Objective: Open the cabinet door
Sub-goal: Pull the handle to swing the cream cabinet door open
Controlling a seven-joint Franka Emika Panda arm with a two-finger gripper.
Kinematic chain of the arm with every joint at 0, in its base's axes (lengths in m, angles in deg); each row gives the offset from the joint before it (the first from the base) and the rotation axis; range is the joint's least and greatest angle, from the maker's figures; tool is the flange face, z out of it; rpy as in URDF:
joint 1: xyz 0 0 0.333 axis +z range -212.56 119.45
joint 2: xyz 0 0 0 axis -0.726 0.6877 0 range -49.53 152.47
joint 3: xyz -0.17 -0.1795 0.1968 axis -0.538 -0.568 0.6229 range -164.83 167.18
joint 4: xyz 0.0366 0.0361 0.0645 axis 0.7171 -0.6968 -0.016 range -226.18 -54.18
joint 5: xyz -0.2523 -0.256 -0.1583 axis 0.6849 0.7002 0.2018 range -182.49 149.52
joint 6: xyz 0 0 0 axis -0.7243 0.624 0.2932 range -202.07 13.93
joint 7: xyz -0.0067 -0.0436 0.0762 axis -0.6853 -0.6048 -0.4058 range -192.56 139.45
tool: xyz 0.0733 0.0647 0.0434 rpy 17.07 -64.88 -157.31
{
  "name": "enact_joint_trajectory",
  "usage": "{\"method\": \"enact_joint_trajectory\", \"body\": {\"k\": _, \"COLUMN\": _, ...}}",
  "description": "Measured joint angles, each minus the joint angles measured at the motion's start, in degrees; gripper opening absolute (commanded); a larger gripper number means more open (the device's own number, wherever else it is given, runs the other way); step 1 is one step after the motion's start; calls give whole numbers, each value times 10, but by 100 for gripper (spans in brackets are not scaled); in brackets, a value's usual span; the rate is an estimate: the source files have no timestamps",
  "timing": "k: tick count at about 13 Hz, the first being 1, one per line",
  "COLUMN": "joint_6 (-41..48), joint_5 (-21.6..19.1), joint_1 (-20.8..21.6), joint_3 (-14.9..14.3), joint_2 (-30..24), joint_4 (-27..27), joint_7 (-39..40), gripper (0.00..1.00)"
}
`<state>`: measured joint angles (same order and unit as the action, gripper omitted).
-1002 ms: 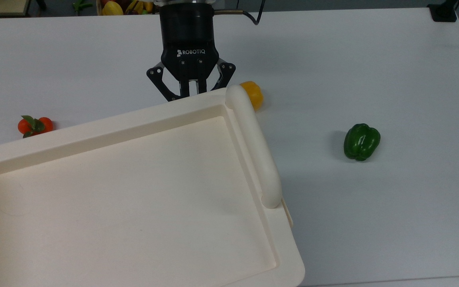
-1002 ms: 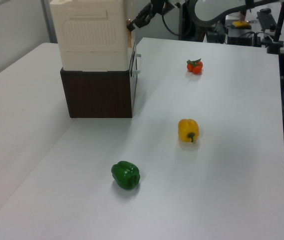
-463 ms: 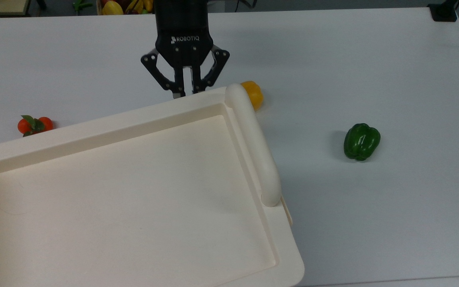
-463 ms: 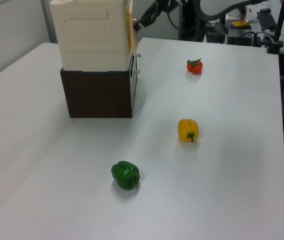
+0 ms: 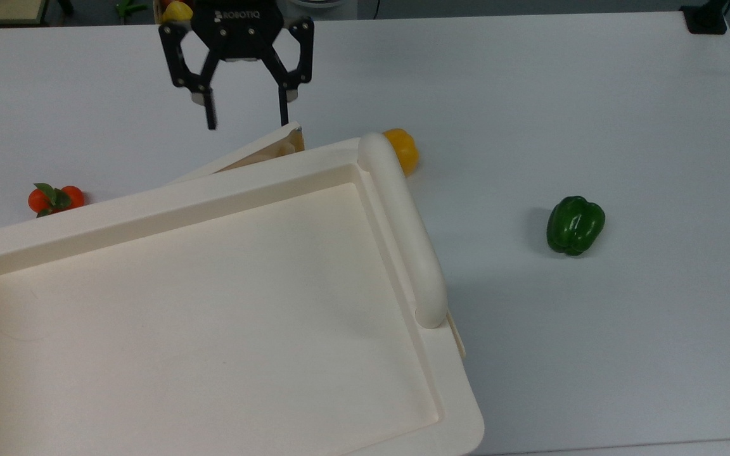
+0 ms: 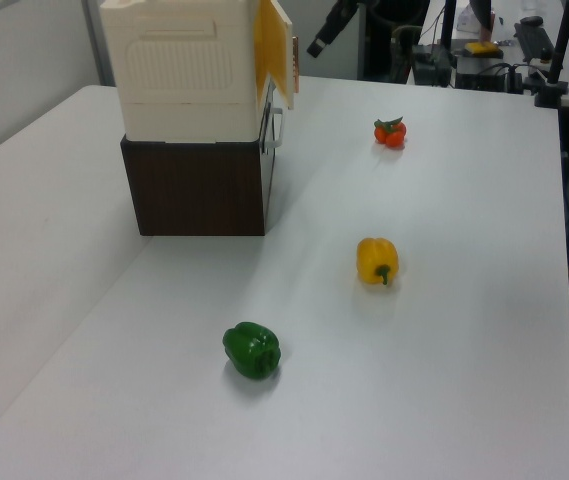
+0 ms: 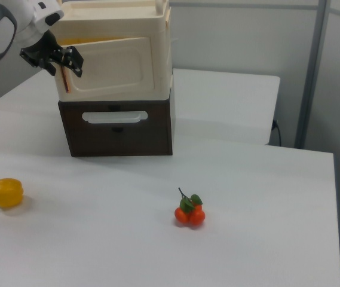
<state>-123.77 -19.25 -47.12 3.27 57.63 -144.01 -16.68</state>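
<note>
Cabinet door (image 5: 248,156): a thin, flat cream panel with a tan-orange inner face; in the top view it is a narrow strip angling away from the cabinet's far edge, hinged toward the top view's left. In the left view (image 6: 274,45) it stands ajar off the cabinet's right side.
Cabinet (image 5: 213,304): a big cream unit with a recessed top and a thick rounded bar (image 5: 403,228) on the top view's right; in the right view it sits on a dark brown base (image 7: 119,128) with a pale drawer handle.
Gripper (image 5: 248,121): just beyond the door's free edge, clear of it, jaws spread wide and holding nothing.
Change: half a second ago the jaws were nearly closed at the cabinet's far edge and the door lay almost flush; now the door has swung out and the gripper has backed away toward the top view's left.
Table (image 5: 593,95): a yellow pepper (image 5: 403,149) near the bar's far end, a green pepper (image 5: 575,225) well to the top view's right, tomatoes (image 5: 54,199) at the top view's left.
</note>
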Motion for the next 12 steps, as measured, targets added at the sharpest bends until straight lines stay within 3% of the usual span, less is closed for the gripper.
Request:
{"method": "enact_joint_trajectory", "body": {"k": 3, "joint_6": 116, "joint_5": 0, "joint_1": -21, "joint_3": -7, "joint_2": -34, "joint_4": 0, "joint_7": -13, "gripper": 100}}
{"method": "enact_joint_trajectory", "body": {"k": 5, "joint_6": 135, "joint_5": -1, "joint_1": -21, "joint_3": -9, "joint_2": -43, "joint_4": 0, "joint_7": -42, "gripper": 100}}
{"method": "enact_joint_trajectory", "body": {"k": 9, "joint_6": 57, "joint_5": 8, "joint_1": 19, "joint_3": -3, "joint_2": -21, "joint_4": 0, "joint_7": -199, "gripper": 100}}
{"method": "enact_joint_trajectory", "body": {"k": 12, "joint_6": -9, "joint_5": 19, "joint_1": 22, "joint_3": -3, "joint_2": 7, "joint_4": 0, "joint_7": -226, "gripper": 100}}
